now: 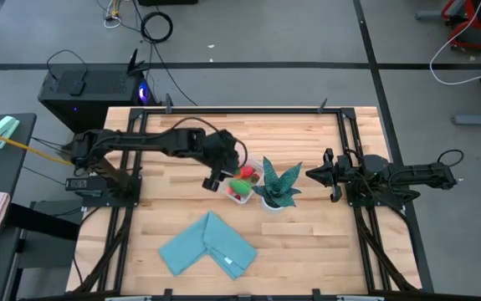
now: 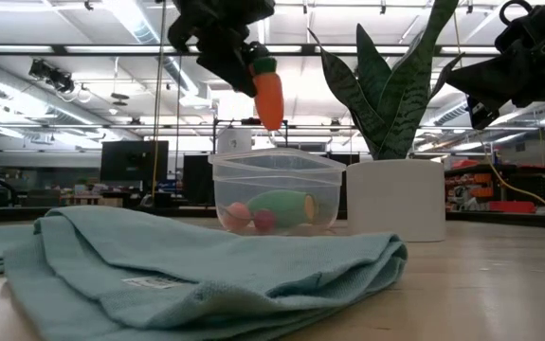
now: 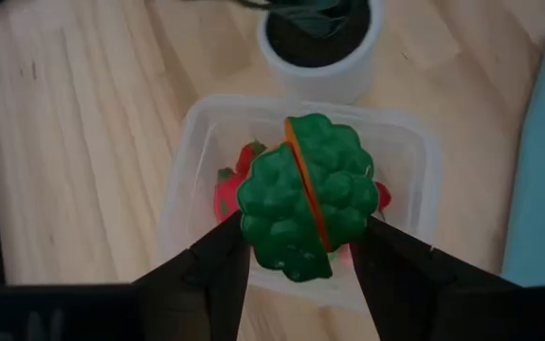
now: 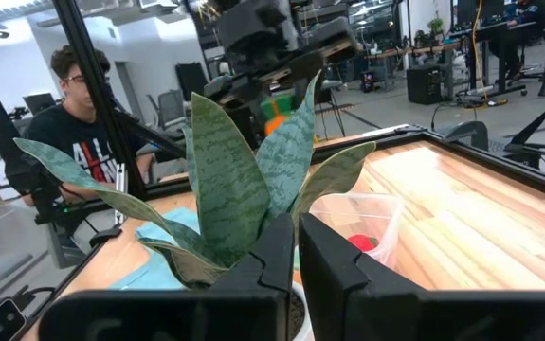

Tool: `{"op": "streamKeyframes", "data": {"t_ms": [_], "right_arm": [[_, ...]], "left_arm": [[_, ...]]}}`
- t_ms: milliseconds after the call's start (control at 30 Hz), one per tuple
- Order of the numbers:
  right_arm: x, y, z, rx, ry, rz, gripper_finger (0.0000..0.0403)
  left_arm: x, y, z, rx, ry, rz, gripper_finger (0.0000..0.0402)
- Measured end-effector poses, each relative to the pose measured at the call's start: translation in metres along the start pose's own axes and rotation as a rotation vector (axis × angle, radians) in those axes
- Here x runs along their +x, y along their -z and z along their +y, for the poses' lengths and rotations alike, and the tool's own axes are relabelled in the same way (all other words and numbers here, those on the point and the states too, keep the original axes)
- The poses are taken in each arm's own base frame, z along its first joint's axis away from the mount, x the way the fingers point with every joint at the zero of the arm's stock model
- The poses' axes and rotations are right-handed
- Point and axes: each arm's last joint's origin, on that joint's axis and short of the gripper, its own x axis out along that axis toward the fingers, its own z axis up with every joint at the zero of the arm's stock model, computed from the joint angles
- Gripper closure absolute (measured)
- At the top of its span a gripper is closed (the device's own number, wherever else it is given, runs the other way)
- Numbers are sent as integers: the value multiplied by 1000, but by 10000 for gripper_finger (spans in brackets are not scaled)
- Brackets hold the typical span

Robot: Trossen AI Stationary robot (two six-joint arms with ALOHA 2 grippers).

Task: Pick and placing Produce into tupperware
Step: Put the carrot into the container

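My left gripper hangs over the clear tupperware, shut on an orange carrot with a green bumpy top. Inside the tupperware lie a green oval and small red and pink pieces on its floor. The box stands on the table beside the white-potted plant. My right gripper waits shut and level at the table's right side, pointing at the plant's leaves. My left gripper pinches the carrot's green top end between its two fingers, which slant down from the table's left. The carrot hangs below them, its orange tip pointing down, lifted clear above the tupperware's rim.
A folded teal cloth lies near the table's front edge, in front of the tupperware. The plant's tall leaves rise right of the box. A person sits beyond the table's left side. Bare wood lies at the far side.
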Motion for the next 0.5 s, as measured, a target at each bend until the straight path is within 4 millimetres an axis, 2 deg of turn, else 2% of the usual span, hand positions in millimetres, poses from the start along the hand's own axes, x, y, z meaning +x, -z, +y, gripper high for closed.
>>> {"op": "streamKeyframes", "data": {"t_ms": [233, 500], "right_arm": [[0, 0, 0, 0, 0, 0, 378], [0, 0, 0, 0, 0, 0, 378]], "left_arm": [[0, 10, 12, -71, 47, -19, 224], [0, 8, 15, -74, 57, -63, 219]]}}
